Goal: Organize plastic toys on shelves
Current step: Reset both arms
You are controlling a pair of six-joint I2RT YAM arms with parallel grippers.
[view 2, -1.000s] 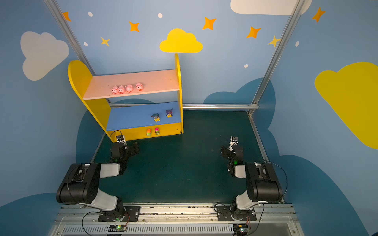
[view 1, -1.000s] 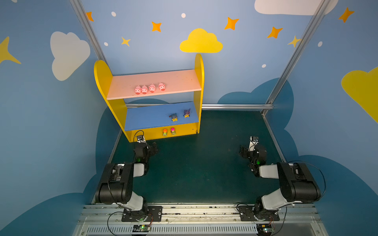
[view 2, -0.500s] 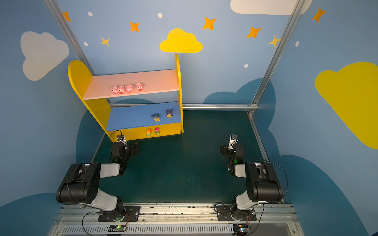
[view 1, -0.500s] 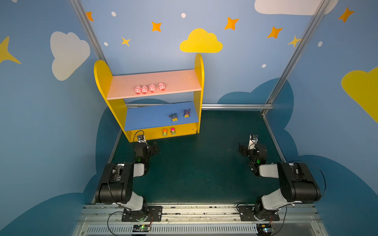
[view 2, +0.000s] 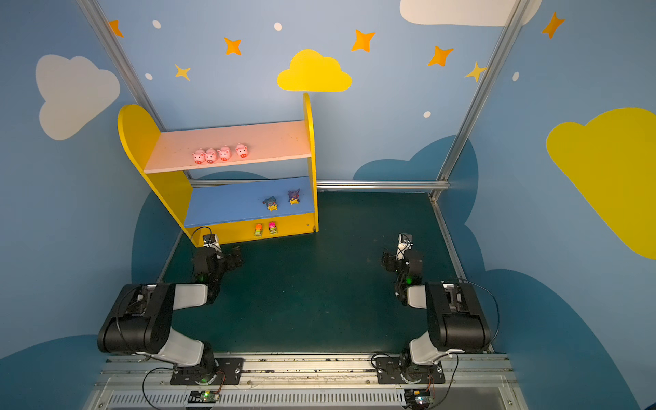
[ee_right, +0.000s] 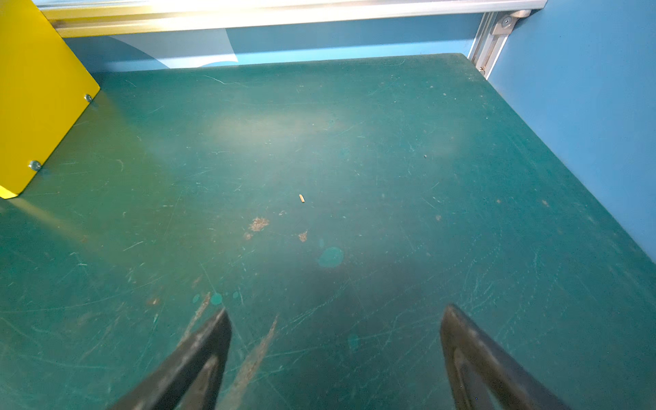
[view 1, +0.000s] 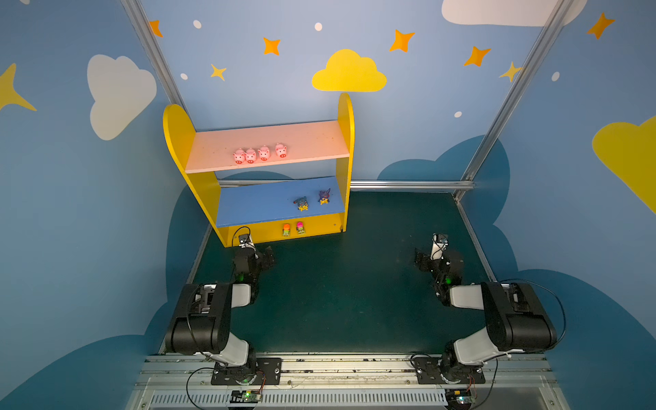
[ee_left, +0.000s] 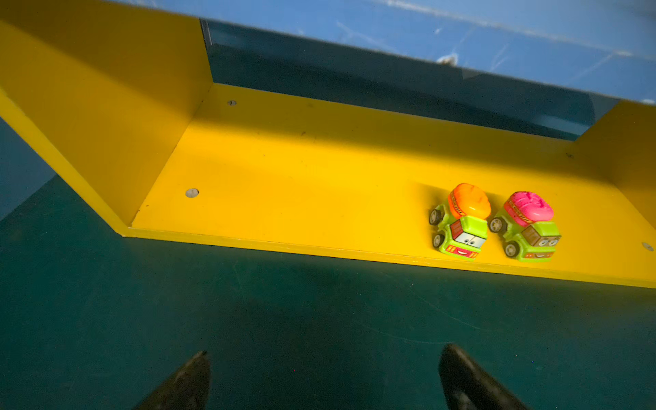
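Observation:
The shelves (view 1: pixel 179 142) stand at the back left of the green mat in both top views. Several pink pigs (view 1: pixel 263 153) line the pale pink upper board (view 1: pixel 305 138). Two yellow figures with dark spiky heads (view 1: pixel 302 204) (view 1: pixel 324 197) stand on the blue board (view 1: pixel 255 206). An orange-topped green car (ee_left: pixel 459 222) and a pink-topped one (ee_left: pixel 525 227) sit side by side on the yellow base (ee_left: pixel 301 184). My left gripper (ee_left: pixel 324 353) hovers open over the mat, just in front of the base. My right gripper (ee_right: pixel 336 310) is open and empty, low over bare mat on the right.
Blue walls with aluminium posts (view 1: pixel 504 106) close in the mat (view 1: pixel 348 284) on three sides. A metal rail (view 1: pixel 408 184) runs along the back. Both arm bases sit on the front rail (view 1: pixel 337 369). The shelves' right side panel (ee_right: pixel 32 106) shows in the right wrist view.

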